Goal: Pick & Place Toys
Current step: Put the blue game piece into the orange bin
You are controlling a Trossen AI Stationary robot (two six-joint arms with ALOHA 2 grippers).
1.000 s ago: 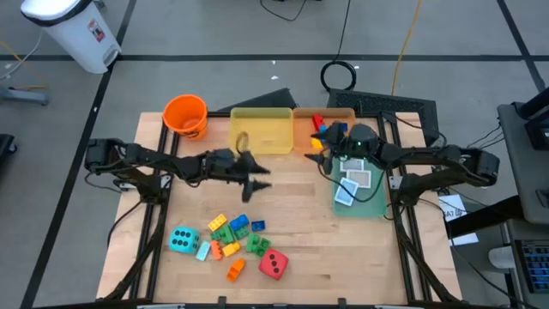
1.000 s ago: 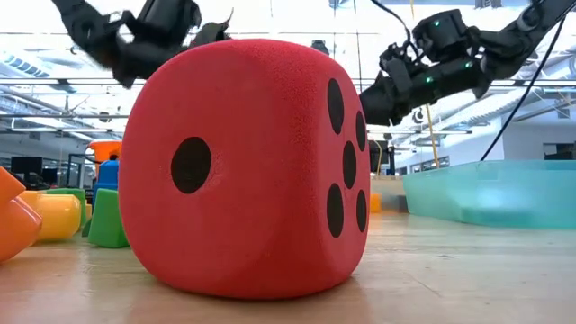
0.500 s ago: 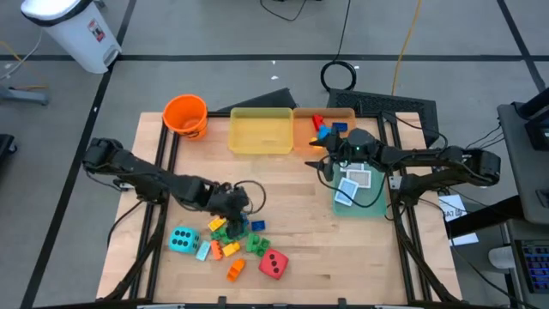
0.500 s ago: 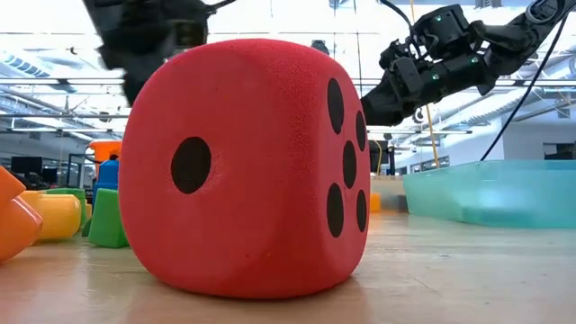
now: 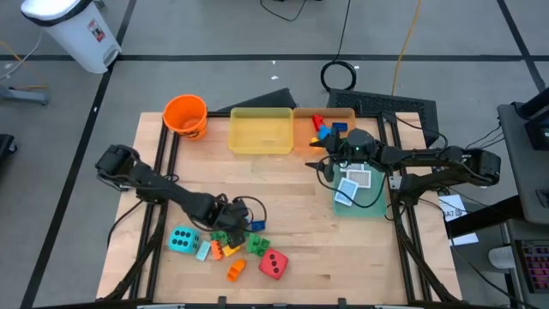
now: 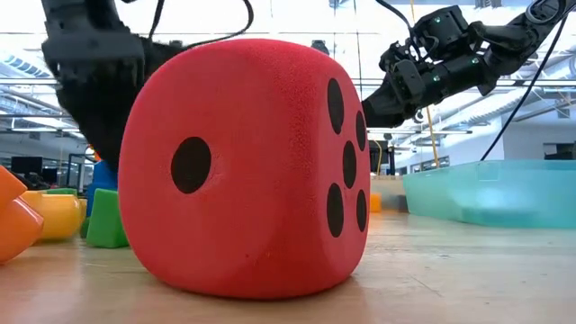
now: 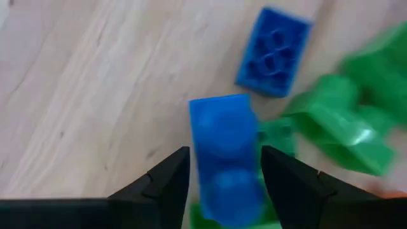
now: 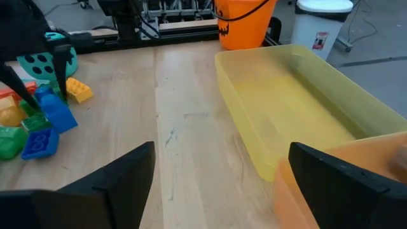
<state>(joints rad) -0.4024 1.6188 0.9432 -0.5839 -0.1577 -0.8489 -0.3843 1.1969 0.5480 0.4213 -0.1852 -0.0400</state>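
Several small plastic bricks lie in a pile near the table's front, between the cyan die and the red die, which fills the low view. My left gripper is closed and low over the pile, pointing down, its fingers on either side of a blue brick. Another blue brick lies flat just beyond. My right gripper is open and empty, held above the table beside the orange tray and the green tray, which holds white cards. My left gripper comes from above, pointing down, with one finger at each long side of the blue brick and the fingers lying across it. The brick sits on the pile. I cannot tell whether the fingers touch it.
The yellow tray and the orange tray with red and blue bricks stand at the back; the orange bucket is at the back left. Bare wood lies in the table's middle.
My left gripper has gone from just in front of the yellow tray toward the table's near edge and down onto the brick pile, ending with its fingers around the blue brick.
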